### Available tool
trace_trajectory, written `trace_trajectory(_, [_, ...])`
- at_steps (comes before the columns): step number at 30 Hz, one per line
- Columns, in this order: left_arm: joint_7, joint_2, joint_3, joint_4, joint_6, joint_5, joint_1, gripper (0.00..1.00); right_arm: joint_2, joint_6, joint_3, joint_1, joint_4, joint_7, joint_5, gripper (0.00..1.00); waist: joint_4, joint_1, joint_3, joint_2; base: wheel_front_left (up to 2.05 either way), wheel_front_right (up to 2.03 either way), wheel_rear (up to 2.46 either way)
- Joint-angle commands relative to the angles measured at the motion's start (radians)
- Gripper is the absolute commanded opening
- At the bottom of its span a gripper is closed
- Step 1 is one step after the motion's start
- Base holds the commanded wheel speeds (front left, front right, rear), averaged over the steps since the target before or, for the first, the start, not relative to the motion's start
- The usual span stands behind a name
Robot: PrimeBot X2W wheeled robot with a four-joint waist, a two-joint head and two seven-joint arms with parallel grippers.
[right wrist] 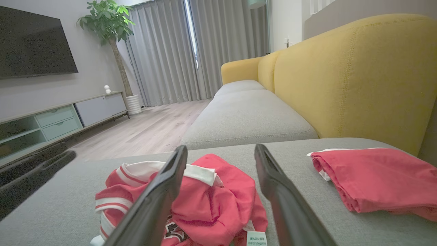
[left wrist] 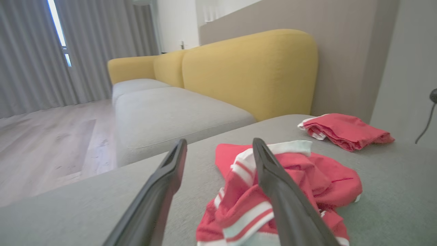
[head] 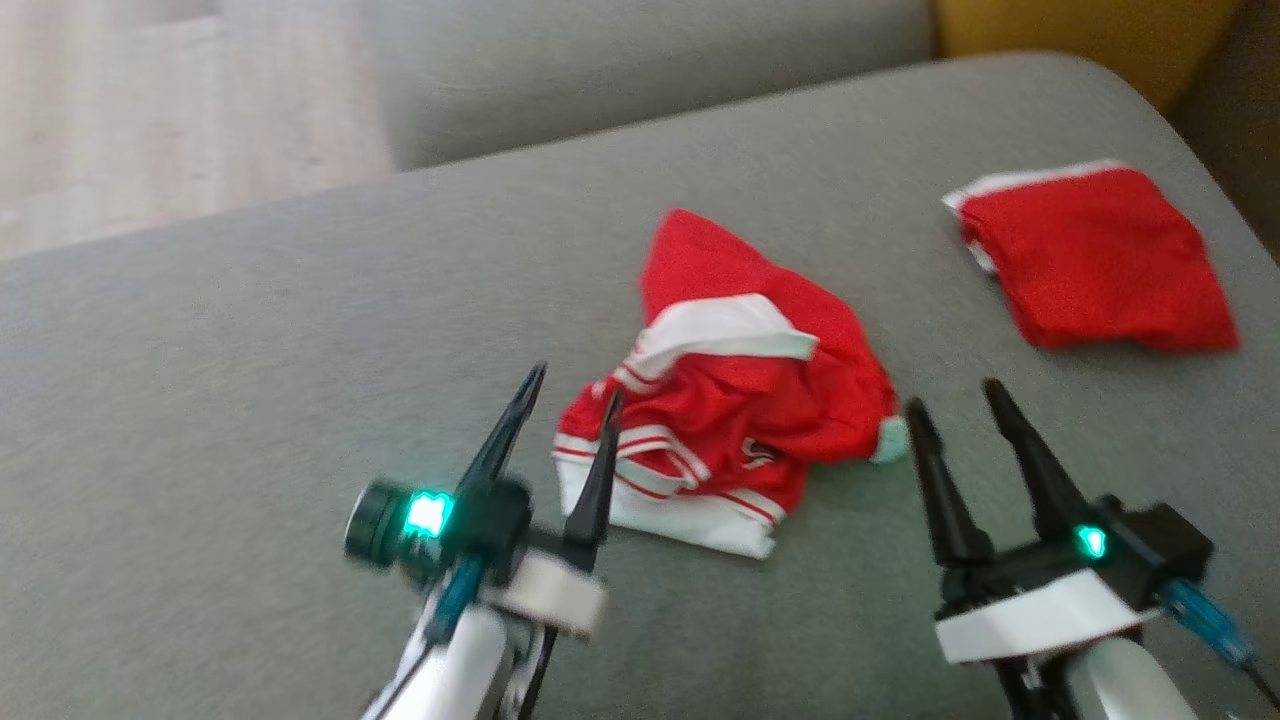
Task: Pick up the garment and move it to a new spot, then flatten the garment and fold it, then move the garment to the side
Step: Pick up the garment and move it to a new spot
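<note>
The garment (head: 740,400) is a red jersey with white stripes and trim, lying crumpled in a heap on the grey sofa cushion (head: 250,350). My left gripper (head: 578,383) is open at the heap's left edge, one finger over the striped hem and nothing between the fingers. My right gripper (head: 953,395) is open just right of the heap, beside its pale label. In the left wrist view the left gripper (left wrist: 219,140) points past the garment (left wrist: 307,177). In the right wrist view the right gripper (right wrist: 221,147) points level beside the garment (right wrist: 211,198).
A second red cloth (head: 1100,260), folded flat, lies at the cushion's far right. Behind stands the yellow backrest (left wrist: 252,71). Wooden floor (head: 150,120) lies beyond the cushion's far left edge. My left gripper's dark fingers (right wrist: 34,171) show at the left of the right wrist view.
</note>
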Motion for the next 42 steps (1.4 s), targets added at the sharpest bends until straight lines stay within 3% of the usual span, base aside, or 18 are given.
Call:
trace_trajectory(1, [-0.006, 0.015, 0.06, -0.093, 0.026, -0.001, 0.035, 1.0, 0.001, -0.001, -0.011, 0.001, -0.033, -0.002, -0.007, 1.0, 0.093, 0.0001, -0.061, -0.0001, 0.0, 0.0, 0.0])
trace_trajectory(5, [-0.006, 0.04, 0.116, -0.219, 0.064, 0.011, 0.148, 1.0, 0.01, -0.001, -0.053, 0.033, -0.036, -0.002, -0.012, 1.0, 0.15, 0.0001, -0.087, -0.0001, 0.0, 0.0, 0.0])
trace_trajectory(14, [-0.006, 0.058, 0.191, -0.368, 0.088, 0.034, 0.36, 1.0, 0.022, -0.001, -0.105, 0.101, -0.021, -0.002, -0.032, 1.0, 0.217, 0.0001, -0.134, -0.0001, 0.0, 0.0, 0.0])
trace_trajectory(20, [-0.006, 0.044, 0.214, -0.369, 0.075, 0.041, 0.437, 1.0, 0.029, -0.001, -0.107, 0.137, 0.004, -0.002, -0.041, 1.0, 0.235, 0.0001, -0.151, -0.0001, 0.0, 0.0, 0.0])
trace_trajectory(42, [-0.006, 0.015, 0.251, -0.339, 0.035, 0.084, 0.451, 1.0, 0.032, -0.001, -0.093, 0.14, 0.016, -0.002, -0.035, 1.0, 0.235, 0.0001, -0.156, -0.0001, 0.0, 0.0, 0.0])
